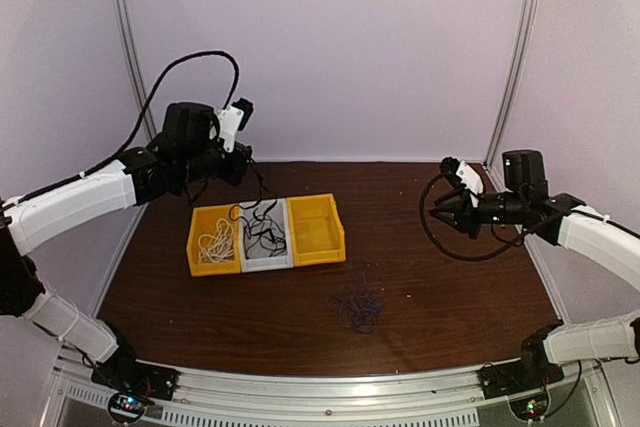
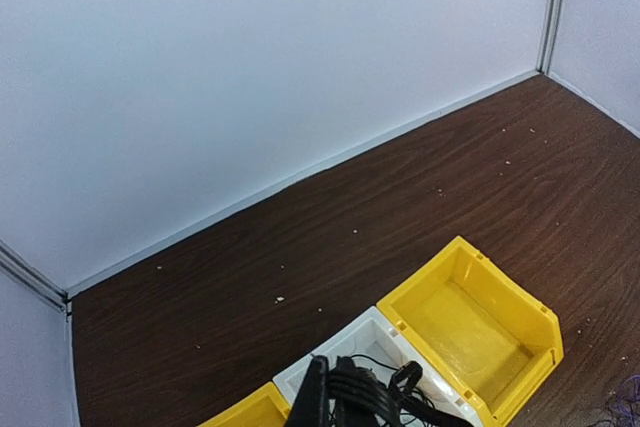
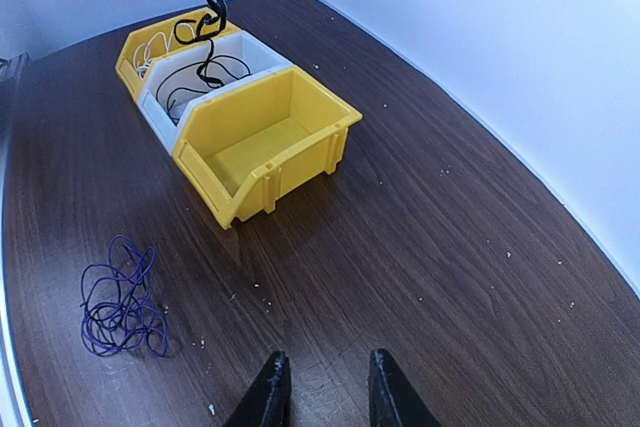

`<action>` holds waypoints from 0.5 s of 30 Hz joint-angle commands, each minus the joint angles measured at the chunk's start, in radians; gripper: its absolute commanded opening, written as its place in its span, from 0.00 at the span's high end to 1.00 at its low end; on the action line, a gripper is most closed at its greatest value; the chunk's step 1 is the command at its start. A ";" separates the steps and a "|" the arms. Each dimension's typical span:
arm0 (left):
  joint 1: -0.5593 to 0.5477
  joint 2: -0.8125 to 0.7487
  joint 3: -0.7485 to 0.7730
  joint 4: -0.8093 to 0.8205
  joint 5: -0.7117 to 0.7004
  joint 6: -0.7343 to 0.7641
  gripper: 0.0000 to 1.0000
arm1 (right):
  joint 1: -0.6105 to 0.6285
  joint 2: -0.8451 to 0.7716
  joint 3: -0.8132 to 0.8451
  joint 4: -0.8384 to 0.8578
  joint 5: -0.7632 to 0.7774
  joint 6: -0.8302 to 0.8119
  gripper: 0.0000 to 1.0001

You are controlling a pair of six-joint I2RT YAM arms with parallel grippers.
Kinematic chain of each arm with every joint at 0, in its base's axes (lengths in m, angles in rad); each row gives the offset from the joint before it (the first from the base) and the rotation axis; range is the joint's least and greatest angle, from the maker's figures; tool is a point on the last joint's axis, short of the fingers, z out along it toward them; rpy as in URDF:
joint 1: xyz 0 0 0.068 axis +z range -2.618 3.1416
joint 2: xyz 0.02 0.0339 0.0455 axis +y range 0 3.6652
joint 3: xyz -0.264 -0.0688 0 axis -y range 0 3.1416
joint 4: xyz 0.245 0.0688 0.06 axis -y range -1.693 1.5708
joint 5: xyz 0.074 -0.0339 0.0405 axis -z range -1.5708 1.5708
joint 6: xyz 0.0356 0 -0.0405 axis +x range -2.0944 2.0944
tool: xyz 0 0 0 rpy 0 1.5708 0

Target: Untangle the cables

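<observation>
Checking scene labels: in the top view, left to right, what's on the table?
left yellow bin holding white cable → white bin holding black cable → right yellow bin, empty → blue cable

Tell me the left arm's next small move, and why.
Probably lower and open the left gripper: it is shut on the black cable, which hangs over the white bin with its lower loops already inside.
</observation>
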 commanded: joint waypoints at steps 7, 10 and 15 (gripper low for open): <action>0.001 0.119 0.005 0.172 0.315 -0.025 1.00 | -0.007 0.006 -0.012 0.017 0.017 -0.011 0.72; 0.001 0.128 0.011 0.217 0.405 -0.026 1.00 | -0.008 0.007 -0.014 0.017 0.016 -0.013 0.73; 0.001 0.130 0.009 0.257 0.498 -0.022 1.00 | -0.007 0.007 -0.014 0.018 0.016 -0.013 0.73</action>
